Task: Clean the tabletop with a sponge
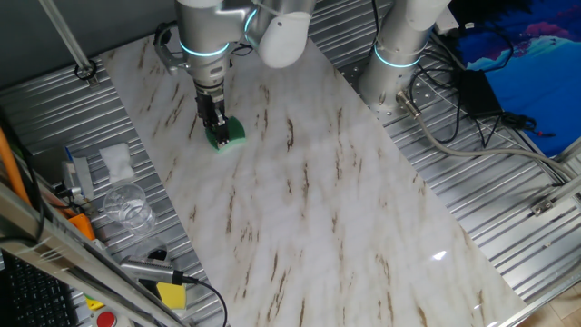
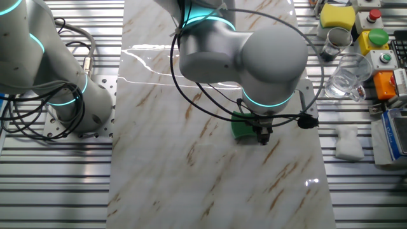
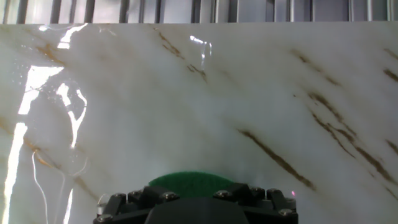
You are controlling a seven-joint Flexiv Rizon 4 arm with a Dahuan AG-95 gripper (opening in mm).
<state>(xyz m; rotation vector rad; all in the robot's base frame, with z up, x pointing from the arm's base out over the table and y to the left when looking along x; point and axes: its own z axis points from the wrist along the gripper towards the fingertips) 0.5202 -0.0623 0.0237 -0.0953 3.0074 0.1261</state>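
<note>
The tabletop is a large white marble-look slab with brown streaks; it also shows in the other fixed view and fills the hand view. The green sponge lies pressed on the slab near its far left part. My gripper points down and is shut on the sponge. In the other fixed view the sponge sticks out left of the gripper. In the hand view only a green sliver of the sponge shows above the gripper body; the fingertips are hidden.
A crumpled white tissue, a clear glass, a yellow block and control boxes lie on the ribbed metal left of the slab. A second arm's base and cables stand on the right. Wet streaks glisten on the slab.
</note>
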